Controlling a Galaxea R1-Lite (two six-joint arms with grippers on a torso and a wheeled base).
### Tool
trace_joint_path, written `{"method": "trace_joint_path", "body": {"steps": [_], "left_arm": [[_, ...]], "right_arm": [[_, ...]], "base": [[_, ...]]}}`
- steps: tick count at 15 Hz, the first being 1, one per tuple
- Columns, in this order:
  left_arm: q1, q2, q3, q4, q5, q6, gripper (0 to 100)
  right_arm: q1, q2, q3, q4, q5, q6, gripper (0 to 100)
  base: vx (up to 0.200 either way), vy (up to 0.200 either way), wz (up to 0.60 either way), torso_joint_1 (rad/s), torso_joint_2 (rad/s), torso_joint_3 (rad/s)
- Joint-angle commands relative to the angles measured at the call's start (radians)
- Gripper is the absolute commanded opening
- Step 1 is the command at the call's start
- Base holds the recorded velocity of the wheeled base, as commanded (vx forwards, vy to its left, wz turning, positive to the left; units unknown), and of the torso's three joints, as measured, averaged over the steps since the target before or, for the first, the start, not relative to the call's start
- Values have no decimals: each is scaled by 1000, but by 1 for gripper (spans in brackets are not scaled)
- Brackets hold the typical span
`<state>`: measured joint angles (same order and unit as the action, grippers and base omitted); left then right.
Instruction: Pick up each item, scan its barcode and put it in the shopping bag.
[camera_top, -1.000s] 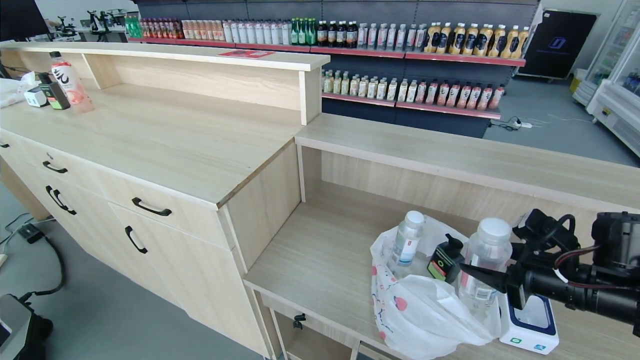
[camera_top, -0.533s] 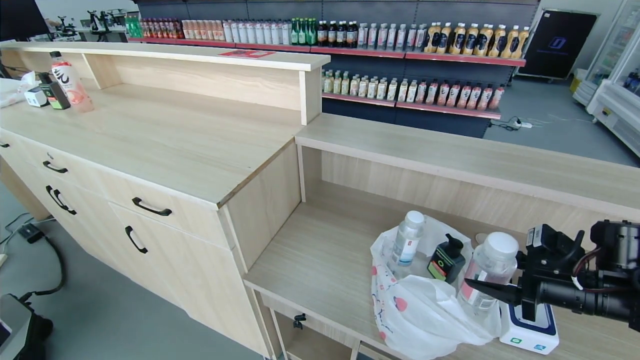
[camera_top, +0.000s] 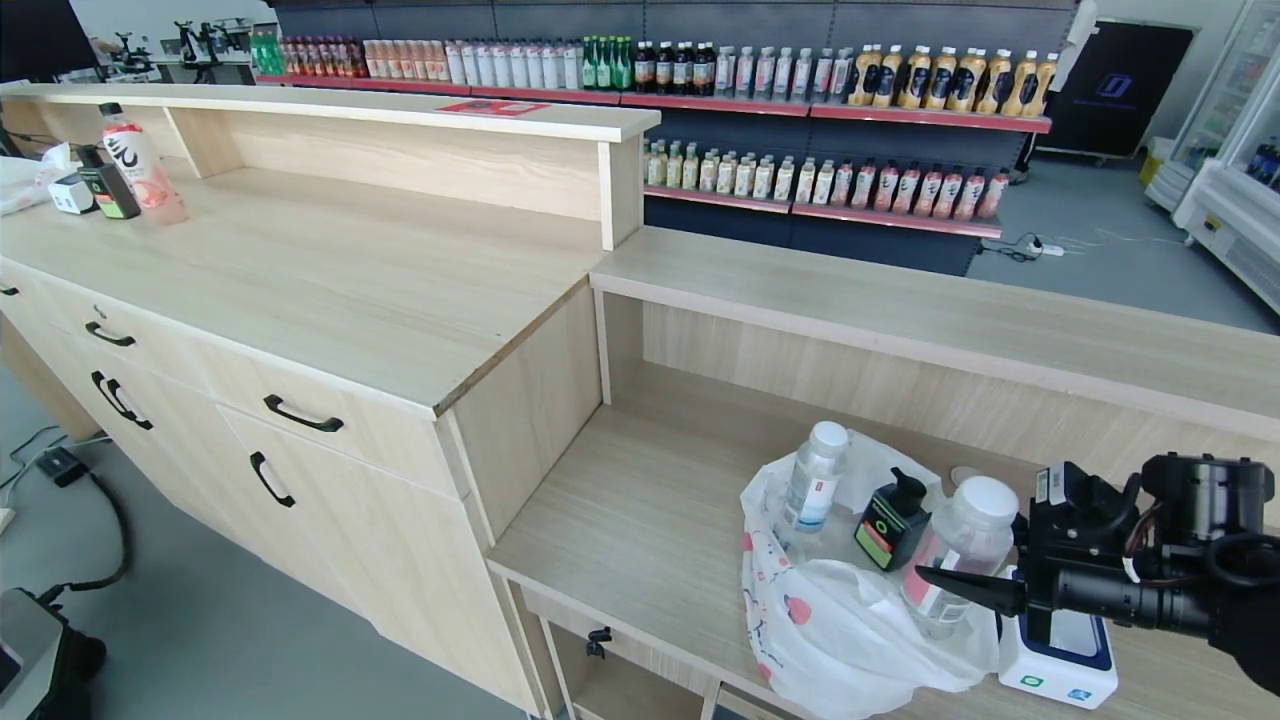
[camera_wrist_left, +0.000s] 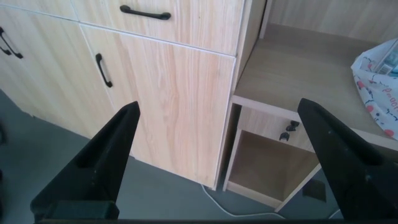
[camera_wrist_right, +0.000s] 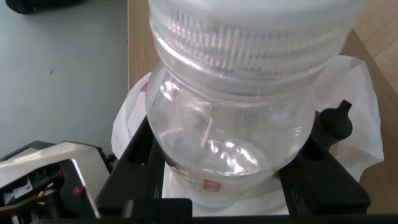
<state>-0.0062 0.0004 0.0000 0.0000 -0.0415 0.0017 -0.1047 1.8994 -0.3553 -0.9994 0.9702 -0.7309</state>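
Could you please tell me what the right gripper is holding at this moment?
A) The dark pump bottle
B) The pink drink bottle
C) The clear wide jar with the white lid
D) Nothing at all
C: the right gripper is closed around the clear wide jar with the white lid, at the mouth of the shopping bag, while the dark pump bottle stands apart inside the bag.

No print is legible, even on the clear bottle (camera_top: 950, 545).
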Motion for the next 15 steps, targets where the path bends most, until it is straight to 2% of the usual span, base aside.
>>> {"method": "trace_joint_path", "body": {"steps": [1,12,15], "left_arm": [[0,1,0,0,0,0,100],[0,1,0,0,0,0,100],[0,1,0,0,0,0,100]], "right_arm": [[2,119,-17,-59,8,-4,0],[19,342,-57,-272,36,-21,0],[20,369,-59,-292,36,-21,0]], "base": [[0,0,0,0,0,0],[0,0,0,0,0,0],[0,0,0,0,0,0]]}}
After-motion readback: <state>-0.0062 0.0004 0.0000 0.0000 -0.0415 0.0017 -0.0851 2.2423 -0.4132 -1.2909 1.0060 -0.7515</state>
